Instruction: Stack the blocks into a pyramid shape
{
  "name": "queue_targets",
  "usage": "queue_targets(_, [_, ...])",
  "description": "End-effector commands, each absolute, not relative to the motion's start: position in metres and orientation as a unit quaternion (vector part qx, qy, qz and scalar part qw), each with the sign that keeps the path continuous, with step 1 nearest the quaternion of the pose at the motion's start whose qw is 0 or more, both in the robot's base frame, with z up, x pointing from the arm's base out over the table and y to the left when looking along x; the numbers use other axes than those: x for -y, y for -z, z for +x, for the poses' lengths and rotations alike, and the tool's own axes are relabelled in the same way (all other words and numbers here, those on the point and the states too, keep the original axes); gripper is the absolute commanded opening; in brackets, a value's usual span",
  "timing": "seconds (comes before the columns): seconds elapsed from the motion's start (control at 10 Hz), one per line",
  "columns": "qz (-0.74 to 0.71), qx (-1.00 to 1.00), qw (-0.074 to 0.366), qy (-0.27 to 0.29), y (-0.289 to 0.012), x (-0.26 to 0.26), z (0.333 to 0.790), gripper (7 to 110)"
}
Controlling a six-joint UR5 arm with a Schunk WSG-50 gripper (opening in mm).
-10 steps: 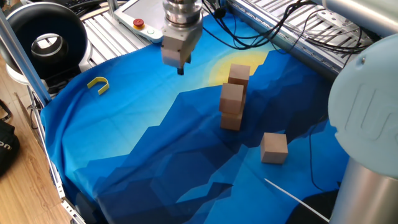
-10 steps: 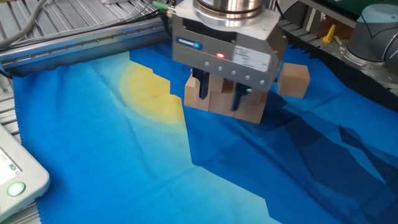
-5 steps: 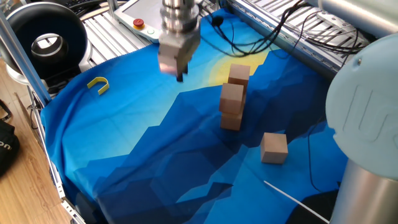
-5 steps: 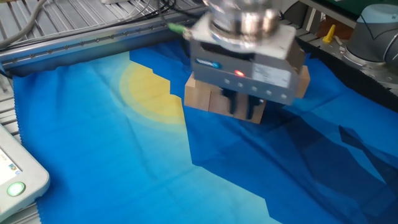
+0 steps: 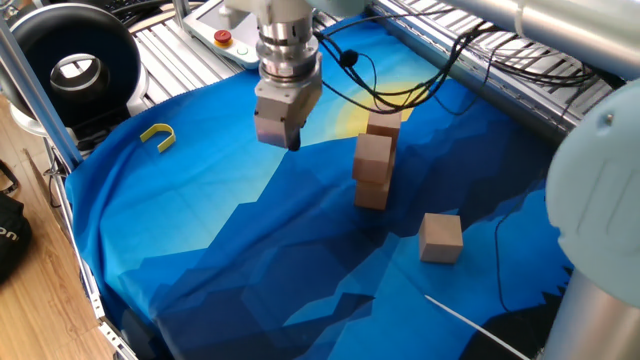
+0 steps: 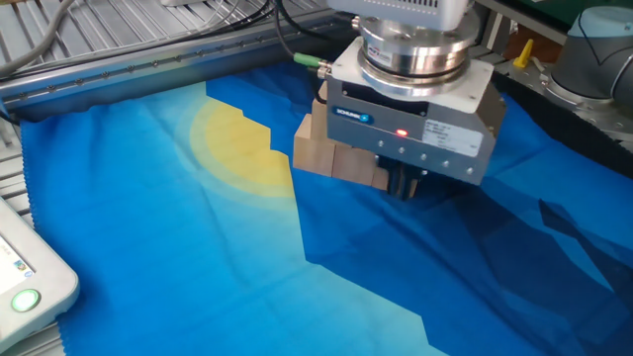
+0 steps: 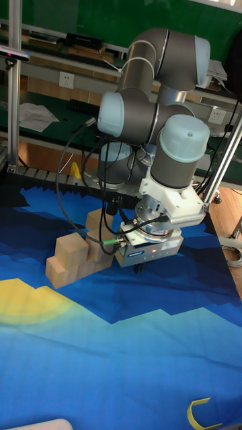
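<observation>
Several light-brown wooden blocks stand touching in a short row on the blue cloth, also visible as blocks and blocks. One separate block rests nearer the arm's base; the gripper body hides it in the other fixed view. My gripper hovers left of the row and apart from it. It appears as gripper just in front of the row and as gripper to the right of the blocks. Its dark fingers look pressed together with nothing between them.
A small yellow U-shaped piece lies at the cloth's left edge, also seen as the yellow piece. A black cable loops over the cloth behind the blocks. A white pendant and a black round device sit beyond the cloth.
The gripper has shifted sideways off the row of blocks and dropped a little. Its fingers, spread apart a second ago, have come together. The blocks have stayed put.
</observation>
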State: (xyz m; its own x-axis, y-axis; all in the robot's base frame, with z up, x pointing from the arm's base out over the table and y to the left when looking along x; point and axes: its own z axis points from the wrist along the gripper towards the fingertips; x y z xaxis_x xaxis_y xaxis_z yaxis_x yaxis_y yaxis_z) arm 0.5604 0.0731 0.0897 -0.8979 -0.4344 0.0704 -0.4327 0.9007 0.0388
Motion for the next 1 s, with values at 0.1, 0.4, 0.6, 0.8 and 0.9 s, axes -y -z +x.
queue_targets(0.1, [0.248, 0.966, 0.074, 0.011, -0.074, -0.058, 0.526, 7])
queue_targets(0.4, [0.29, 0.95, 0.117, -0.007, -0.067, -0.018, 0.491, 7])
queue_targets(0.6, [0.295, 0.947, 0.122, -0.016, -0.074, -0.004, 0.485, 7])
queue_targets(0.8, [0.296, 0.948, 0.119, -0.014, -0.08, -0.003, 0.484, 7])
queue_targets(0.9, [0.296, 0.948, 0.12, -0.013, -0.081, -0.003, 0.484, 7])
